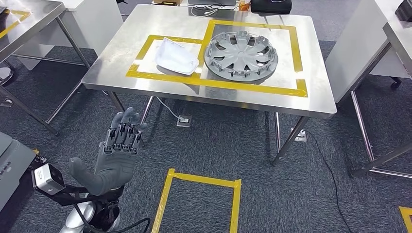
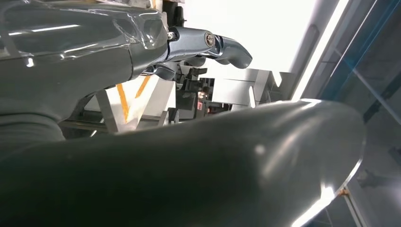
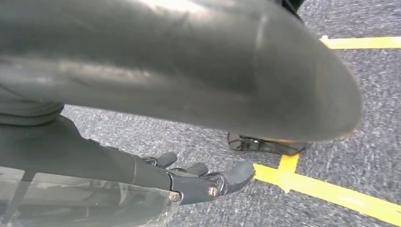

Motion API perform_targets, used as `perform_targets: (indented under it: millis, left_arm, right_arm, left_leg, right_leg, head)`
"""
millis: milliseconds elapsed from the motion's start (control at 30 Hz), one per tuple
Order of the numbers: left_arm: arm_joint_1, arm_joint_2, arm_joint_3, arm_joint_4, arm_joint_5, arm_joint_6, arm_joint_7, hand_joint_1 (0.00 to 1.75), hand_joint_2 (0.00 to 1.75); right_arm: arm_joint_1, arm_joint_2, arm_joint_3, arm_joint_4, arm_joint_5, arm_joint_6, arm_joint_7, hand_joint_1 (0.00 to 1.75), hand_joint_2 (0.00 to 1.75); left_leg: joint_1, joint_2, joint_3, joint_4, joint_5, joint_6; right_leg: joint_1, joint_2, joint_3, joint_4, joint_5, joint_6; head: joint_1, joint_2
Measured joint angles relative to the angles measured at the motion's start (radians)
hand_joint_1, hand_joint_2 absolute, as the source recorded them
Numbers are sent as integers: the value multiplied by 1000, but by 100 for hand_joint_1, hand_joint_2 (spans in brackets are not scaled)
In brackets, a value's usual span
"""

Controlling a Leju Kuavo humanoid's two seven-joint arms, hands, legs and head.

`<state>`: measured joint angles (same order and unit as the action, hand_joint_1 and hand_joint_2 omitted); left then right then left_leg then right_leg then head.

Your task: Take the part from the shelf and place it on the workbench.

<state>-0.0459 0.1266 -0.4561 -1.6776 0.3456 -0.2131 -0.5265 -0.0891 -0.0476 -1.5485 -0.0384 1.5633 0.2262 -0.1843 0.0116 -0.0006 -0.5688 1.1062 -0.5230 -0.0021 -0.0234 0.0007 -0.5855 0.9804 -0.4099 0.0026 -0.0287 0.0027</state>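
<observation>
Already on the workbench: grey wheel cover lying flat inside the right yellow-taped box, upper centre of the head view, with a white part just beside it in the left box. Well apart from both, at lower left: left hand, nearer of the two, fingers spread and pointing up-frame toward the table, holding nothing. Over the carpet in its wrist view: right hand, fingers loosely curled, apparently empty.
</observation>
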Motion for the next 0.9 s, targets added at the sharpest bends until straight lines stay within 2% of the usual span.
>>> perform_targets:
  millis: [33,67,167,200,233,267,333,367,400,433,467,500,533,567,600,633,700,733,767,833,867,900]
  left_arm:
    - [-1,0,0,-1,0,-2,0,0,0]
    - [-2,-1,0,-2,0,-5,0,0,0]
    - [-3,0,2,-4,-1,-17,1,0,0]
    - [-5,0,3,-4,-1,-22,2,0,0]
    - [-8,0,4,-4,-1,-26,1,0,0]
    - [-9,0,4,-4,-1,-29,1,0,0]
    - [-10,-2,5,-4,-1,-31,0,0,0]
    - [-8,-4,5,-4,-1,-31,0,0,0]
    - [-7,-6,5,-4,-2,-31,0,0,0]
    - [-5,-7,5,-4,-3,-30,0,0,0]
    - [-4,-8,5,-4,-4,-29,1,0,0]
    - [-4,-9,5,-4,-5,-28,1,0,0]
    - [-4,-10,5,-4,-7,-28,1,0,0]
    - [-3,-10,5,-4,-8,-28,2,0,0]
    - [-3,-11,5,-4,-9,-27,2,0,0]
    - [-2,-12,5,-4,-10,-27,3,0,0]
    - [-1,-13,6,-4,-11,-27,4,0,0]
    - [0,-13,7,-5,-11,-26,4,0,0]
    - [0,-13,8,-5,-11,-25,4,0,0]
    - [2,-13,10,-5,-12,-23,5,0,0]
    - [3,-13,11,-4,-12,-22,5,0,0]
    - [5,-12,12,-4,-12,-21,5,0,0]
  right_arm:
    - [0,1,0,0,0,0,0,0,0]
    - [0,2,0,0,-1,0,0,0,0]
    - [0,4,-1,-1,-3,0,0,0,0]
    - [1,4,-1,-2,-4,0,0,0,0]
    - [1,6,-1,-2,-5,-1,0,0,0]
    - [1,6,-2,-2,-7,-2,0,0,0]
    - [2,7,-2,-3,-10,-3,0,0,0]
    - [3,7,-2,-4,-11,-3,0,0,0]
    - [4,7,-2,-5,-12,-4,-1,0,0]
    - [5,7,-3,-6,-13,-4,-1,0,0]
    - [6,7,-3,-8,-14,-4,-2,0,0]
    - [6,7,-3,-8,-14,-4,-4,0,0]
    - [5,7,-3,-10,-15,-4,-4,0,0]
    - [5,7,-3,-11,-15,-4,-6,0,0]
    - [5,7,-4,-12,-15,-4,-7,0,0]
    - [6,7,-4,-13,-15,-4,-7,0,0]
    - [7,10,-4,-14,-15,-4,-8,0,0]
    - [7,11,-4,-15,-15,-4,-8,0,0]
    - [6,13,-5,-16,-16,-3,-8,0,0]
    - [7,14,-6,-16,-16,-3,-9,0,0]
    - [7,15,-6,-16,-16,-3,-9,0,0]
    - [8,15,-6,-16,-16,-3,-9,0,0]
  left_leg:
    - [-3,0,41,-67,18,5]
    - [-6,-1,64,-107,26,10]
    - [-11,0,62,-120,42,27]
    - [-10,1,58,-123,51,35]
    - [-9,3,51,-127,62,45]
    - [-8,4,41,-130,73,52]
    - [-13,5,15,-130,92,61]
    - [-16,5,1,-129,102,62]
    - [-19,5,-11,-128,111,62]
    - [-21,5,-23,-127,119,62]
    - [-22,5,-33,-126,126,61]
    - [-23,5,-40,-124,133,59]
    - [-25,5,-47,-122,139,55]
    - [-26,5,-50,-121,145,51]
    - [-26,5,-53,-120,150,45]
    - [-25,5,-55,-121,157,39]
    - [-23,4,-61,-120,161,26]
    - [-21,3,-69,-108,144,19]
    - [-18,1,-81,-78,111,12]
    - [-9,0,-116,40,15,-2]
    - [-5,0,-133,107,-20,-7]
    - [-1,0,-139,154,-36,-11]
  right_leg:
    - [2,0,-4,0,6,6]
    - [3,1,-6,-1,11,12]
    - [3,0,-12,-4,26,32]
    - [1,-1,-17,2,22,34]
    - [1,-1,-29,24,3,33]
    - [0,-1,-50,69,-31,29]
    - [0,-1,-103,209,-116,21]
    - [0,-1,-121,272,-144,22]
    - [0,-1,-120,303,-153,27]
    - [0,-1,-97,291,-146,35]
    - [0,-1,-54,238,-128,41]
    - [1,-1,2,159,-111,43]
    - [4,-1,55,82,-102,38]
    - [7,-1,90,26,-96,31]
    - [11,-1,107,-4,-96,23]
    - [15,-1,107,-11,-94,16]
    - [11,-1,96,-16,-80,4]
    - [8,-2,91,-18,-71,-5]
    - [4,-3,85,-20,-61,-11]
    - [3,-4,67,-19,-44,-17]
    - [3,-5,57,-18,-36,-17]
    - [2,-4,46,-16,-29,-15]
  head:
    - [0,0]
    - [0,0]
    - [1,0]
    - [2,0]
    - [2,0]
    - [4,0]
    - [5,0]
    - [5,0]
    - [6,0]
    - [6,0]
    - [6,0]
    - [6,0]
    - [5,0]
    - [5,0]
    - [6,0]
    - [7,0]
    - [12,0]
    - [12,0]
    - [12,0]
    - [10,0]
    - [10,0]
    - [10,0]
